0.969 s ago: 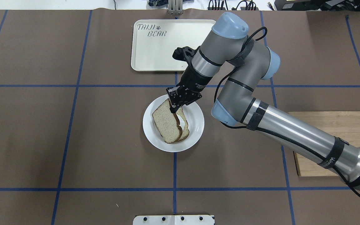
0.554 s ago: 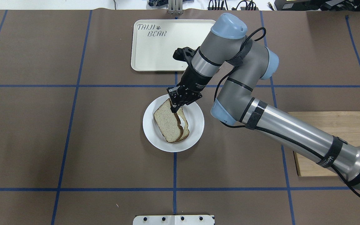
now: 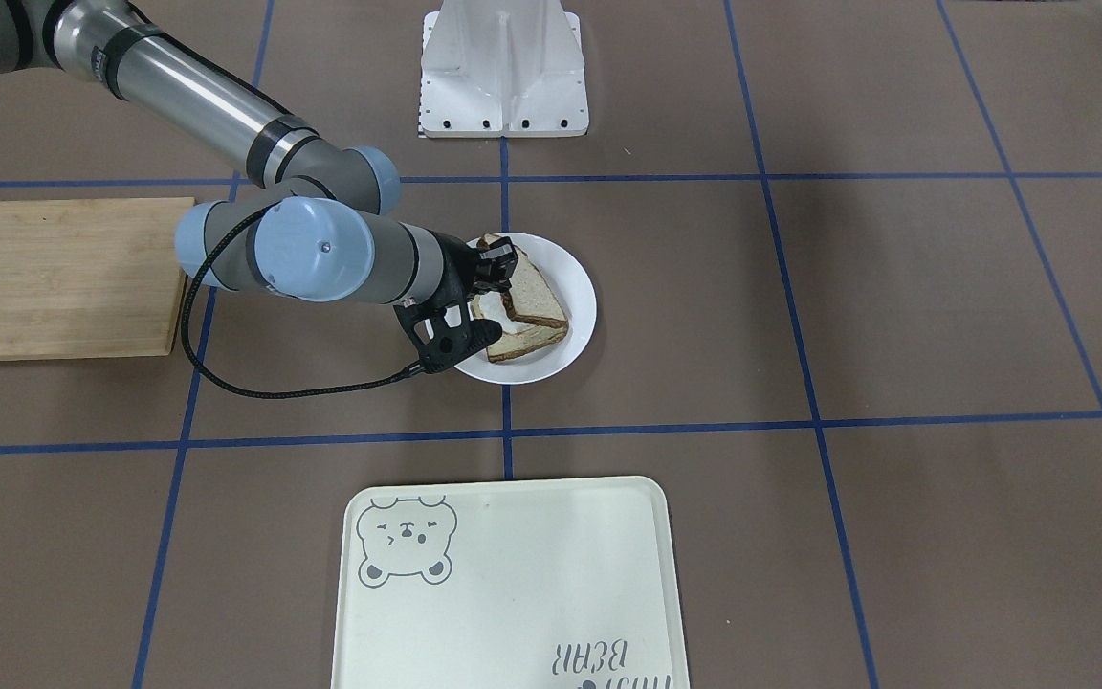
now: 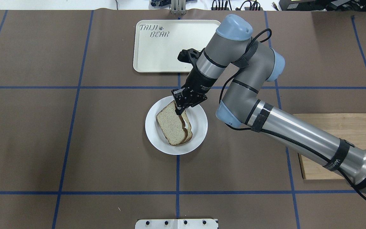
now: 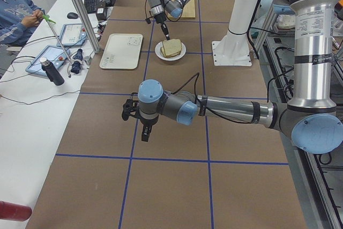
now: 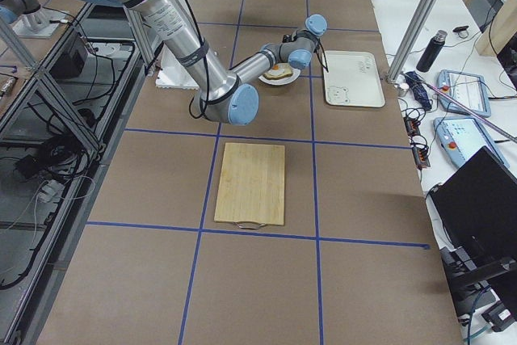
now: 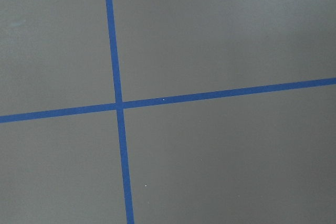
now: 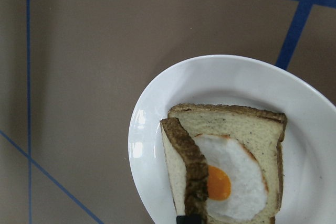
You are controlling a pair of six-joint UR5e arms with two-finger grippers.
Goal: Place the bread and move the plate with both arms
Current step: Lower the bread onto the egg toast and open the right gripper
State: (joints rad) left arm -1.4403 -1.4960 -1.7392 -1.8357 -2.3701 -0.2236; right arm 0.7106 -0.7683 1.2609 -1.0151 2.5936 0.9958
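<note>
The white plate (image 4: 153, 135) sits at the table's middle and carries a slice topped with a fried egg (image 8: 236, 179). My right gripper (image 4: 179, 110) is shut on the far edge of the plain bread (image 4: 170, 125), which hangs tilted over the egg slice and covers most of it from above. The right wrist view shows the bread (image 8: 186, 161) edge on, crust up, on the plate (image 8: 152, 108). In the front-facing view the bread (image 3: 534, 292) leans across the plate (image 3: 582, 311). My left gripper (image 5: 143, 131) hangs over bare table, far from the plate; I cannot tell whether it is open.
A cream bear tray (image 4: 167, 47) lies just beyond the plate. A wooden board (image 4: 338, 127) lies under the right arm's forearm. The white arm mount (image 3: 503, 72) stands at the robot's edge. A person sits at a side table with devices (image 5: 53, 63).
The right gripper has shifted slightly right with the bread. The slice now covers more of the egg slice.
</note>
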